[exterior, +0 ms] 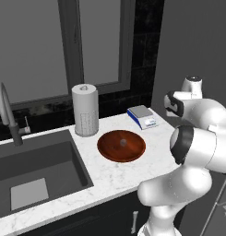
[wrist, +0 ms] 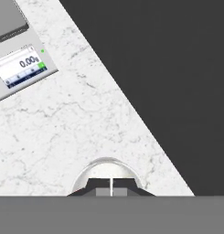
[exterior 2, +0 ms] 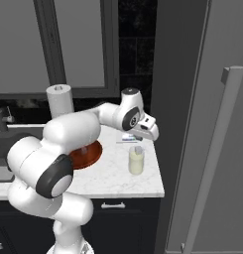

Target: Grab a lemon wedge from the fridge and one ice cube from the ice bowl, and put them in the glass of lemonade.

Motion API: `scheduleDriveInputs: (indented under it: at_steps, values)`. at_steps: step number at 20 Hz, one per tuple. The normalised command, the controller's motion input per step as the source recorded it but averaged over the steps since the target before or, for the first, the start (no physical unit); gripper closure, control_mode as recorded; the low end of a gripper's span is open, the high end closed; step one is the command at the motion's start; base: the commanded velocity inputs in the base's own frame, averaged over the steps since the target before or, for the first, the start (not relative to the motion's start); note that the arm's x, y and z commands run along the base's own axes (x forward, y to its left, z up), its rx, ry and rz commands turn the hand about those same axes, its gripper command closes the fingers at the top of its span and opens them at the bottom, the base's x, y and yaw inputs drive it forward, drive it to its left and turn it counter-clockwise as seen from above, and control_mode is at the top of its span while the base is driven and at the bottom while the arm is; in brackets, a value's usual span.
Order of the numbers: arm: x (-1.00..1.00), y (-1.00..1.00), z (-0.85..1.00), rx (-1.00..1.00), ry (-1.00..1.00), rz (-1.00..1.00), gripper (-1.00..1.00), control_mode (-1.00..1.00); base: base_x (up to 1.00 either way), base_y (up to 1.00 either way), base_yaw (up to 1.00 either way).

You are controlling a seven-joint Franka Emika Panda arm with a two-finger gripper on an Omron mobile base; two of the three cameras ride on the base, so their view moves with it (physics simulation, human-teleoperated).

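Note:
The glass of lemonade (exterior 2: 136, 160) stands near the counter's right end, and its rim (wrist: 106, 165) curves just beyond my fingertips in the hand view. My gripper (exterior 2: 144, 139) (wrist: 111, 191) hangs straight above the glass, shut, with nothing visible between the fingers. The reddish-brown ice bowl (exterior: 121, 145) (exterior 2: 91, 154) lies to the left of the glass, and a small pale ice cube (exterior: 123, 142) rests in its middle. The fridge (exterior 2: 202, 124) stands to the right with its door closed. The lemon wedge is out of view.
A white kitchen scale (exterior: 143, 116) (wrist: 17, 68) sits behind the glass by the wall. A paper-towel cylinder (exterior: 85, 110) stands behind the bowl. The dark sink (exterior: 36, 170) with its faucet (exterior: 6, 113) lies to the left. The counter edge (wrist: 145, 123) runs close to the glass.

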Motion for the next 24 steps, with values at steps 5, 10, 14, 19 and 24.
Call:
scheduleDriveInputs:
  at_steps: [5, 10, 14, 19, 24]
  values:
    - [0.0, 0.06, -0.08, 0.0, 0.0, 0.0, 1.0, -1.0, 0.0, 0.0, 0.0]
    - [-0.06, 0.0, 0.0, 0.0, 0.0, 0.0, 1.0, -1.0, 0.0, 0.0, 0.0]
    - [-0.31, 0.0, 0.0, 0.0, -0.07, 0.0, 1.0, -1.0, 0.0, 0.0, 0.0]
    - [-0.2, 0.0, 0.0, 0.0, -0.1, 0.0, 1.0, -1.0, 0.0, 0.0, 0.0]
    - [0.0, 0.0, 0.04, 0.0, -0.01, 0.0, 1.0, -1.0, 0.0, 0.0, 0.0]
